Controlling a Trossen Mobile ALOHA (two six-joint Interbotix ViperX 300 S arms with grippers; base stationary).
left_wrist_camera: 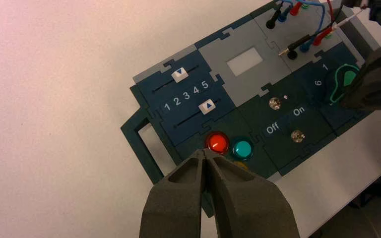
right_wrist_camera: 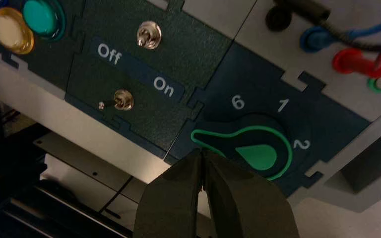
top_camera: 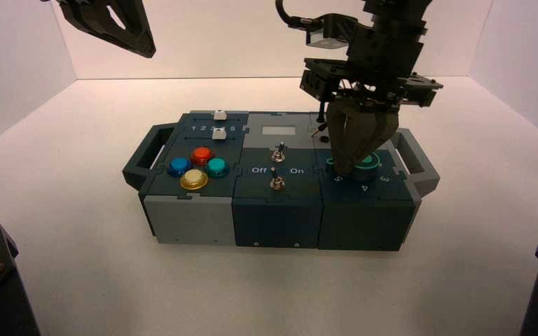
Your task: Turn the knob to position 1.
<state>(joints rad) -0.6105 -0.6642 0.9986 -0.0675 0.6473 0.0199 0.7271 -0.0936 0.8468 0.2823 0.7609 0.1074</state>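
The knob [right_wrist_camera: 258,151] is a dark teardrop with a bright green outline and a green mark on top, on the box's right end, ringed by white numerals; 6, 1 and 2 show in the right wrist view. Its pointed tip [right_wrist_camera: 196,136] lies past the 6, toward the switch panel. My right gripper [right_wrist_camera: 202,151] is shut and empty, its tips just beside that pointed tip; from above it [top_camera: 343,171] covers part of the knob [top_camera: 368,162]. My left gripper [left_wrist_camera: 206,151] is shut and empty, held high over the box's left end [top_camera: 140,42]. The knob also shows in the left wrist view [left_wrist_camera: 345,80].
The box [top_camera: 189,218] has handles at both ends. Left section: two white sliders [left_wrist_camera: 179,74], red [left_wrist_camera: 217,143], teal [left_wrist_camera: 242,148], blue [top_camera: 178,166] and yellow [top_camera: 194,179] buttons. Middle: two toggle switches [right_wrist_camera: 148,34] lettered Off and On. Coloured wires [right_wrist_camera: 349,59] are plugged in behind the knob.
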